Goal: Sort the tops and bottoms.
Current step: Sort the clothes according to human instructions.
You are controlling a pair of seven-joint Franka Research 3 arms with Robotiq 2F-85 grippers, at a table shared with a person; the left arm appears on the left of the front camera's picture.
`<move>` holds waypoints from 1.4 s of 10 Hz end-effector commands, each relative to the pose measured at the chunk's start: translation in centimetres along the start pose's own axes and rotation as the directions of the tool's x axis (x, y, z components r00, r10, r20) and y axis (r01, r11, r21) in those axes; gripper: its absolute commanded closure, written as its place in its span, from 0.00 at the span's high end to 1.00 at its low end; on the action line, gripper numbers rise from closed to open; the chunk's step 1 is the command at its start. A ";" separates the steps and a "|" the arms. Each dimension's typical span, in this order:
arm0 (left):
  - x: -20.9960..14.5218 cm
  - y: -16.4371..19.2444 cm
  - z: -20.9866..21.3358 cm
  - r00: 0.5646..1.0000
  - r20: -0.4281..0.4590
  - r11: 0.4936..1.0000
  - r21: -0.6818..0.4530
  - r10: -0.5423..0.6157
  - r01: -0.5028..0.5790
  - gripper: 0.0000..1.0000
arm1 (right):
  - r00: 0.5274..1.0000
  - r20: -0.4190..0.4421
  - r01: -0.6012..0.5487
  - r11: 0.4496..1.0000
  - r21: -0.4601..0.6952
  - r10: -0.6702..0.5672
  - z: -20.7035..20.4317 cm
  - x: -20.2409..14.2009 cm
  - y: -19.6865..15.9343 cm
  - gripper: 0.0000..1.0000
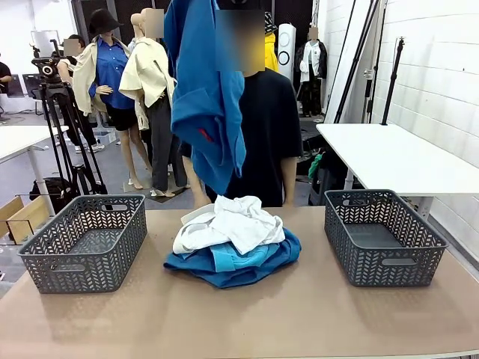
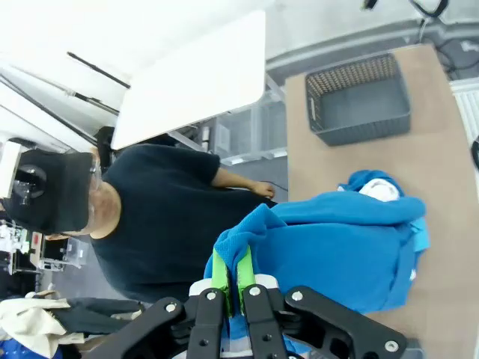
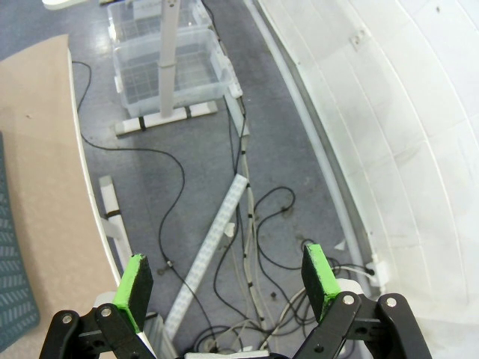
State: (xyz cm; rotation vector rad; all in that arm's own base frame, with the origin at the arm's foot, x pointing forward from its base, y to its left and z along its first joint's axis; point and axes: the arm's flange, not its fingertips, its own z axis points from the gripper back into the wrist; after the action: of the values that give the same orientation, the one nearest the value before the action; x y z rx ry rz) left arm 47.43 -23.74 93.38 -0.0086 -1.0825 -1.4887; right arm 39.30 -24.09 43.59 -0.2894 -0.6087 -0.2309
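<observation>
- Left tool (image 2: 231, 260) clamped tight on a royal blue cloth top (image 1: 203, 97), dangling at upper centre of the front frame, red tag showing.
- Right tool (image 3: 224, 273) gapes wide, holding nothing, above grey floor (image 3: 194, 149).
- Brown desk (image 1: 247, 321): heap of white, turquoise and blue garments (image 1: 232, 239) at centre, flanked by a left grey basket (image 1: 82, 258) and a right grey basket (image 1: 359, 247).

The left gripper (image 2: 231, 260) is black, its jointed links studded with round silver screws; its two green pads (image 2: 219, 273) are slim and bright; the right gripper (image 3: 224, 258) has the same black links and silver screws; its green pads (image 3: 135, 290) look thick and wedge-shaped; the person (image 1: 263, 127) wears a plain black T-shirt with short sleeves.
</observation>
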 end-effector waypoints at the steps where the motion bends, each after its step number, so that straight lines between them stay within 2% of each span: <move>1: 4.3 3.7 0.8 1.000 -0.014 1.000 0.014 0.011 -0.011 0.00 | 1.000 0.000 -0.003 1.000 0.001 0.003 -0.1 0.1 0.1 1.00; 3: 4.3 2.4 1.5 1.000 -0.020 1.000 -0.016 -0.001 0.001 0.00 | 1.000 0.000 -0.003 1.000 0.001 0.003 -0.1 0.1 0.1 1.00; 4: 1.8 -0.6 1.2 1.000 0.006 1.000 0.008 -0.009 0.009 0.00 | 1.000 0.000 -0.003 1.000 0.001 0.003 -0.1 0.1 0.1 1.00; 14: 1.8 -0.6 1.2 1.000 0.006 1.000 0.008 -0.009 0.009 0.00 | 1.000 0.000 -0.003 1.000 0.001 0.003 -0.1 0.1 0.1 1.00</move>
State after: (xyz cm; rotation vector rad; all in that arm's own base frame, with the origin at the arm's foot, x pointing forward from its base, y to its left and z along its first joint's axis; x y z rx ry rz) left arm 45.97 -24.77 94.41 -0.0062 -1.0754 -1.5038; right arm 39.31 -24.08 43.58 -0.2893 -0.6086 -0.2307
